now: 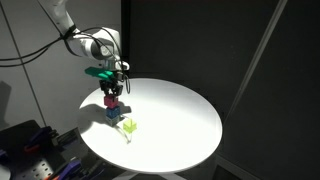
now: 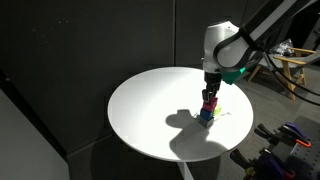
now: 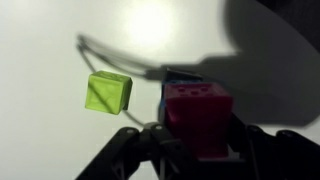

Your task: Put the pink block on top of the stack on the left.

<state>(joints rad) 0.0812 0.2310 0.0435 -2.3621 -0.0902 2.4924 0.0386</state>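
Observation:
The pink block [image 3: 198, 108] sits between my gripper's [image 3: 198, 138] fingers, which are shut on its two sides. In both exterior views the pink block [image 1: 112, 98] [image 2: 209, 100] is directly on top of the stack of blue cubes [image 1: 113, 113] [image 2: 206, 116], with the gripper [image 1: 113, 84] [image 2: 211, 86] right above it. In the wrist view only a thin blue edge of the stack [image 3: 172, 75] shows behind the pink block. Whether the block rests fully on the stack cannot be told.
A yellow-green cube [image 3: 108, 92] [image 1: 128, 126] lies on the round white table [image 1: 180, 115] [image 2: 150, 110] close beside the stack. Dark curtains surround the table. Cluttered equipment [image 1: 30, 150] stands past the table's edge.

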